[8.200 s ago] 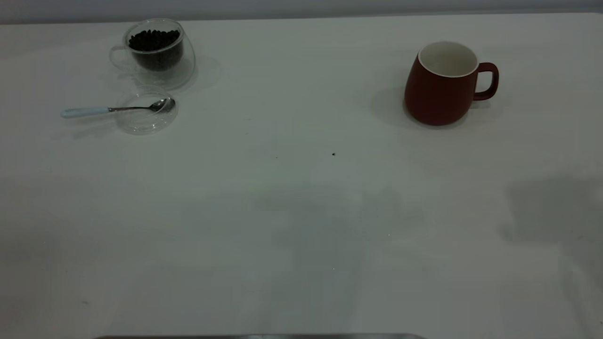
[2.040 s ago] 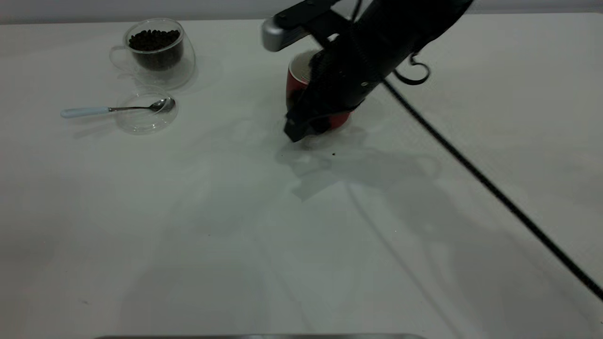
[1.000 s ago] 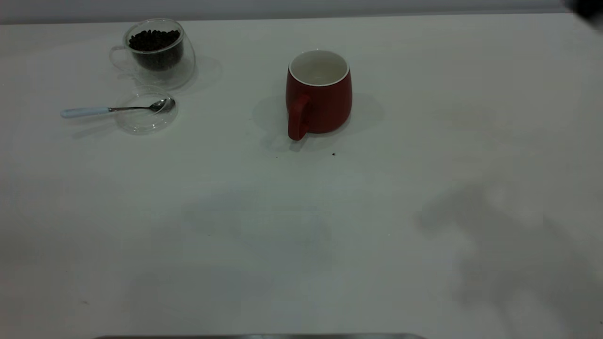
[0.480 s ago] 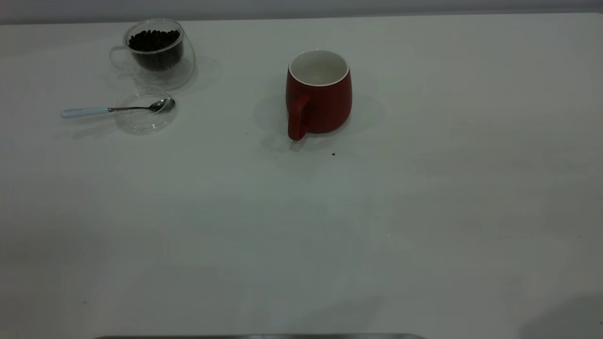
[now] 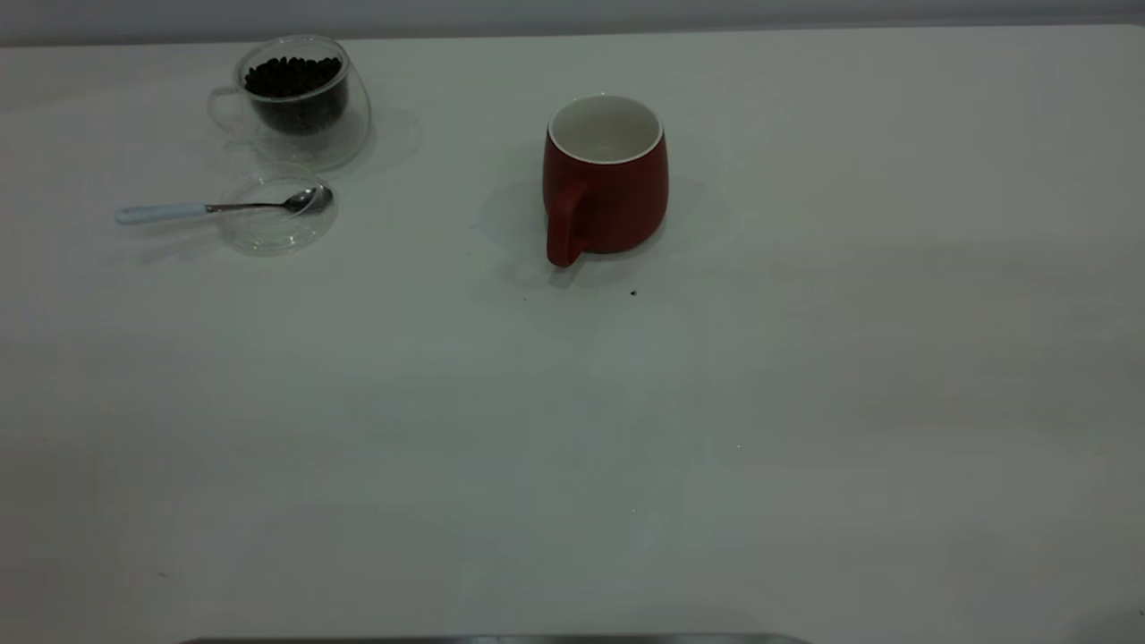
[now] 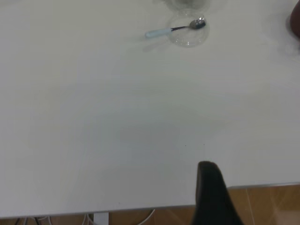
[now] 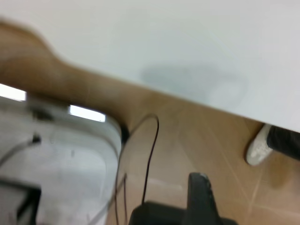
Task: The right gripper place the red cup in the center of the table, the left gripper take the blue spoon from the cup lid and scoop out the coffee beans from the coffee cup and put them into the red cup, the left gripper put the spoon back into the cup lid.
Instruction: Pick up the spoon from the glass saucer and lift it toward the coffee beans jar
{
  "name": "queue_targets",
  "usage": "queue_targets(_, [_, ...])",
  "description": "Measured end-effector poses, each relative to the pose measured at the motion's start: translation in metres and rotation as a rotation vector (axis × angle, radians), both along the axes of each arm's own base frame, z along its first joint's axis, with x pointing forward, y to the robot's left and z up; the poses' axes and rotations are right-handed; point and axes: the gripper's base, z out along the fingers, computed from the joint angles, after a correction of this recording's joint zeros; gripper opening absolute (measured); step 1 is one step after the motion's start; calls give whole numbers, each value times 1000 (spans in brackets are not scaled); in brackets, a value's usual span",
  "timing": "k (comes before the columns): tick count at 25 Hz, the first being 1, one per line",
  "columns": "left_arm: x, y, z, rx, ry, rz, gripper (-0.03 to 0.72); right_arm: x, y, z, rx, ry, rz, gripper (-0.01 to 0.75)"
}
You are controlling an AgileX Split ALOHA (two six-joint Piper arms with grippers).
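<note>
The table (image 5: 572,429) fills the exterior view, with neither arm in it. The red cup (image 5: 606,179) is seen standing upright a little above the middle of the frame, handle turned toward the lower left, its inside empty; the placing step can be judged done. In the upper left of the frame the coffee cup (image 5: 300,97) is found, with the coffee beans (image 5: 293,76) heaped inside. Just below it lies the cup lid (image 5: 277,215), with the blue spoon (image 5: 219,207) laid across it: bowl on the lid, pale handle pointing toward the left edge of the frame, long axis nearly horizontal.

In the left wrist view the spoon (image 6: 174,29) and lid (image 6: 189,33) are seen near the top of the frame, well apart from the left gripper (image 6: 212,192), of which only one dark finger shows at the bottom edge, above the table's edge. The spoon lies far ahead of it, so the left arm is judged the nearer one for the pick. Nothing is held or touched; how far it is opened cannot be told.

The right gripper (image 7: 199,199) is drawn back off the table, over the floor; one finger shows, nothing is gripped, and its opening cannot be told.
</note>
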Motion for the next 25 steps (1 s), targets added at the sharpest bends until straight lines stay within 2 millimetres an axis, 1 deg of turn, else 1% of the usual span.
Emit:
queue_targets(4, [0, 0, 0, 1, 0, -1, 501, -18, -17, 12, 15, -150, -179, 550])
queue_targets(8, [0, 0, 0, 1, 0, -1, 501, -43, -24, 22, 15, -321, -310, 550])
queue_targets(13, [0, 0, 0, 1, 0, -1, 501, -71, -22, 28, 20, -503, -328, 550])
queue_targets(18, [0, 0, 0, 1, 0, -1, 501, -95, -19, 28, 27, -664, -323, 550])
queue_targets(25, [0, 0, 0, 1, 0, -1, 501, -98, -19, 28, 28, -679, -323, 550])
